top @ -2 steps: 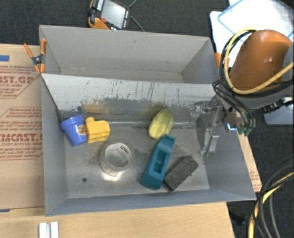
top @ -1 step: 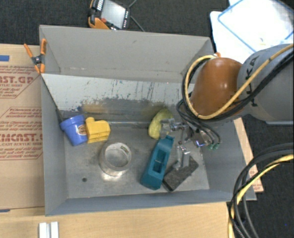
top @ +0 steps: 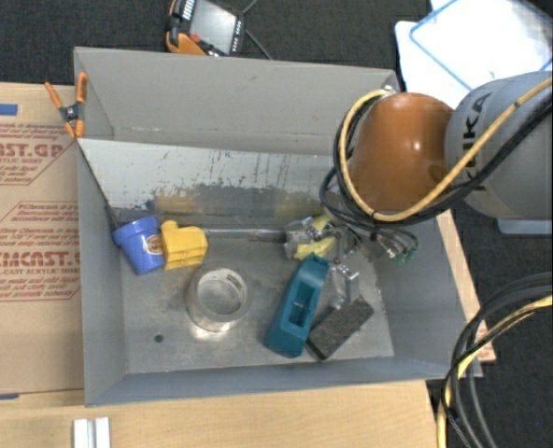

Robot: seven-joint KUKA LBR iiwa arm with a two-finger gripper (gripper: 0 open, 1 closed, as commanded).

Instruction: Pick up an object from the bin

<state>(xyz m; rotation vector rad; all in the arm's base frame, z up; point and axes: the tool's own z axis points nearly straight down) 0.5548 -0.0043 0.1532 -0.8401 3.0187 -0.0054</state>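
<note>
Camera view: grey bin (top: 211, 110). Far left on its floor lies a blue cup (top: 139, 244) on its side, touching a yellow block (top: 184, 245). A clear round tub (top: 217, 298) sits near the middle. Right of it is a long teal plastic tool (top: 296, 311), boxy with a dark slot, lying diagonally, its lower end touching a dark grey flat block (top: 341, 329). A small yellow-grey piece (top: 306, 236) lies just above the teal tool. The pincer (top: 345, 278) is low beside the teal tool's upper end, above the grey block, under the orange wrist cover (top: 398, 152). Whether it is wide or narrow, can't tell.
</note>
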